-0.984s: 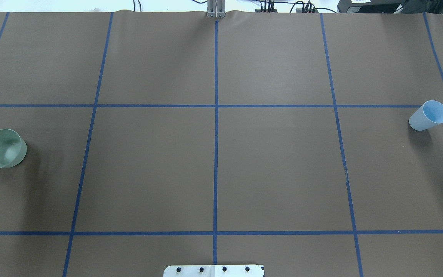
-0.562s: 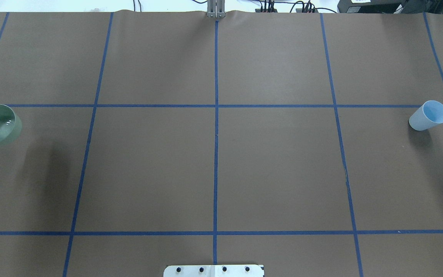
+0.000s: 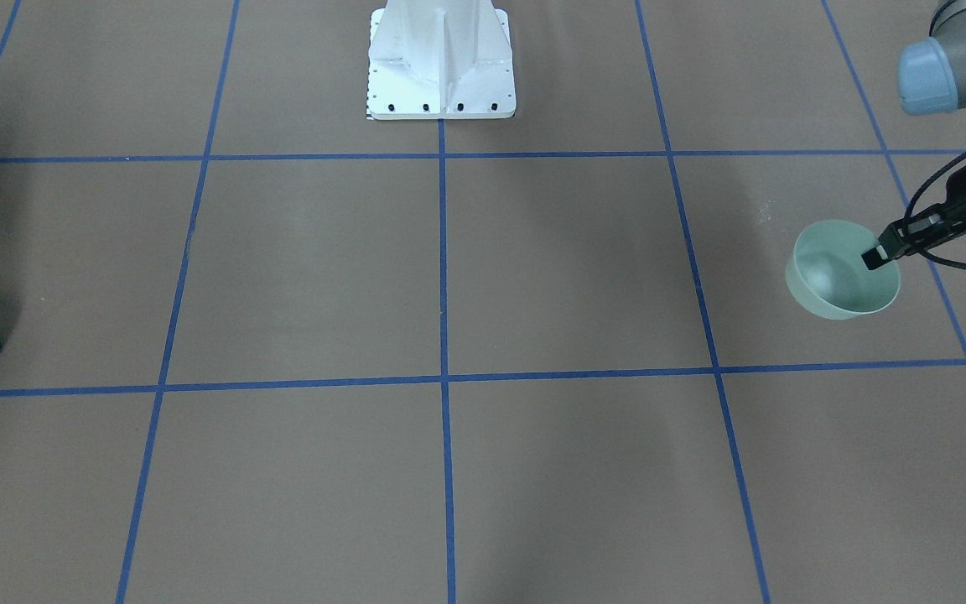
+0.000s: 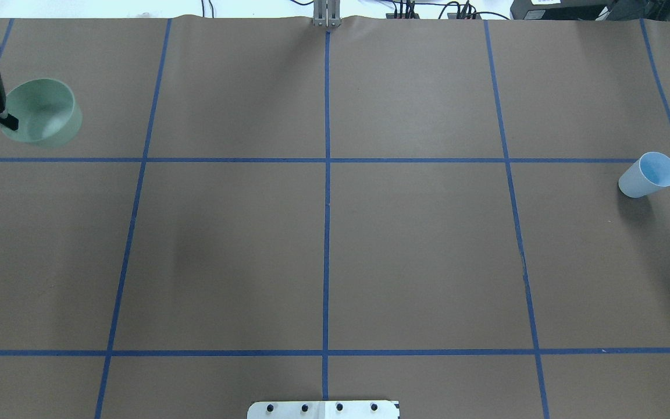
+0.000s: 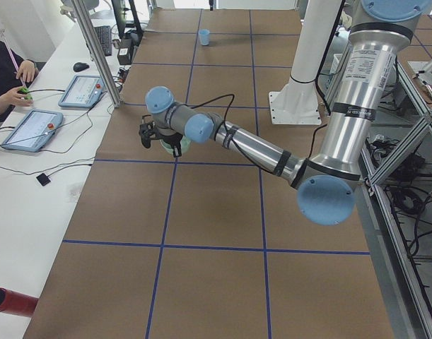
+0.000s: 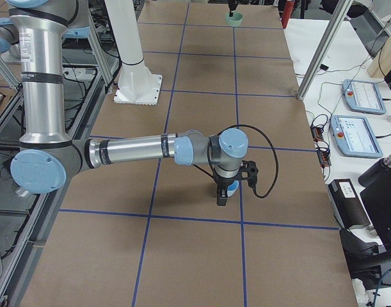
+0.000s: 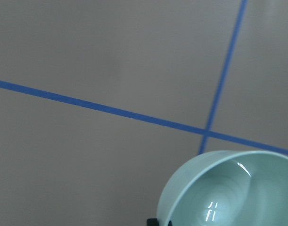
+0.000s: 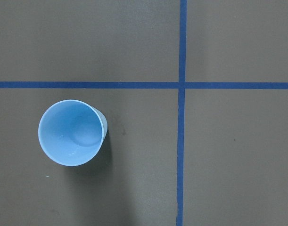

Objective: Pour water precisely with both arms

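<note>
My left gripper (image 4: 4,118) is shut on the rim of a pale green bowl (image 4: 41,112) at the far left of the table. One finger (image 3: 873,256) sits inside the bowl (image 3: 842,268). In the left wrist view the bowl (image 7: 233,188) has a shiny inside with glints, and I cannot tell whether it holds water. A light blue cup (image 4: 649,173) stands upright at the right edge, and from above its inside (image 8: 72,132) looks empty. The right gripper (image 6: 222,195) hangs close by the cup (image 6: 232,187); it is open.
The white pedestal (image 3: 441,63) is bolted at the robot's side of the brown table, which is marked with blue tape lines (image 4: 326,203). Beyond the far edge stands a white desk with tablets (image 5: 32,129), where a person's hand (image 5: 18,79) rests.
My left gripper has carried the green bowl away from the robot, toward the table's far side and slightly right. The blue cup has stayed in place.
</note>
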